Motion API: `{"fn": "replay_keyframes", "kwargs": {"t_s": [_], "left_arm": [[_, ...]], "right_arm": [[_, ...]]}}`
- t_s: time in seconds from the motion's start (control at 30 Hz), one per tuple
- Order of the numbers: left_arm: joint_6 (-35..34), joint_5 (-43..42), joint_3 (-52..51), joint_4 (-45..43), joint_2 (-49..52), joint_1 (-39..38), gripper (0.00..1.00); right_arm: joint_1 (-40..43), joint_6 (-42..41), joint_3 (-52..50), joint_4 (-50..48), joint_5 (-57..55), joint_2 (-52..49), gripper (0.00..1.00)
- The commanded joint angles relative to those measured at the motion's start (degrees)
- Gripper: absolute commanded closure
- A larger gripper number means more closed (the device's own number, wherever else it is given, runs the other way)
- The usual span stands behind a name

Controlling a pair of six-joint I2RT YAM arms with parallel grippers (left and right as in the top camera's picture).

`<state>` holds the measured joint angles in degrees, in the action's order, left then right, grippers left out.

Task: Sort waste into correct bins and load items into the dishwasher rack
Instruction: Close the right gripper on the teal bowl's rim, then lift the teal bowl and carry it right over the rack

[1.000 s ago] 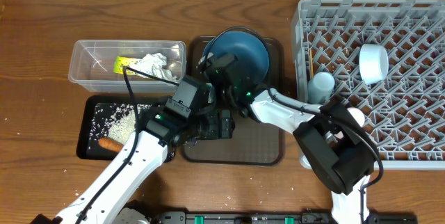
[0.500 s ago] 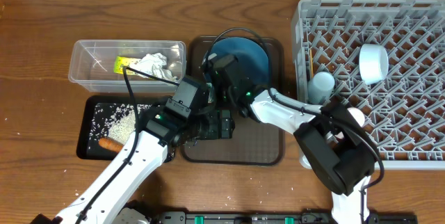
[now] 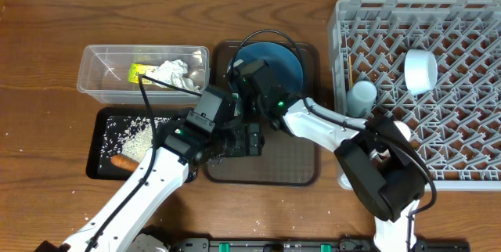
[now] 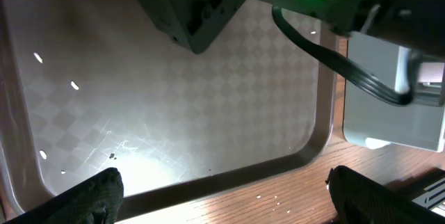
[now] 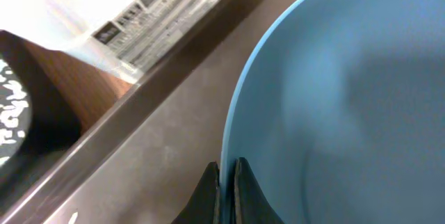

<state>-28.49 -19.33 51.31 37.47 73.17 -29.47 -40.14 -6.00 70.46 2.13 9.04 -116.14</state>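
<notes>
The dishwasher rack (image 3: 454, 88) stands right of the brown serving tray (image 3: 290, 166). The blue plate (image 3: 286, 60) lies on the tray's far end. It is rigid, smooth and likely slippery, so grip the rim. The right gripper (image 5: 226, 175) clamps that rim. The left gripper (image 4: 222, 189) hangs spread and empty above the tray.

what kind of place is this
Probably a tabletop dish-clearing test station: a grey dishwasher rack, a blue plate on a brown serving tray, and a clear tub holding tissue.
</notes>
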Motion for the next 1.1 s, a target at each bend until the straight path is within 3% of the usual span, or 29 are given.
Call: {"fn": "replay_keyframes", "kwargs": {"t_s": [0.0,0.73,1.07], "left_arm": [[0.52,0.35,1.05,0.15,-0.61,0.02,0.04],[0.52,0.35,1.05,0.15,-0.61,0.02,0.04],[0.52,0.35,1.05,0.15,-0.61,0.02,0.04]], "right_arm": [[-0.76,-2.51,-0.81,1.90,7.04,2.47,0.99],[-0.76,0.55,-0.81,13.29,5.62,23.23,0.99],[-0.68,4.13,-0.81,12.39,-9.05,28.26,0.99]]}}
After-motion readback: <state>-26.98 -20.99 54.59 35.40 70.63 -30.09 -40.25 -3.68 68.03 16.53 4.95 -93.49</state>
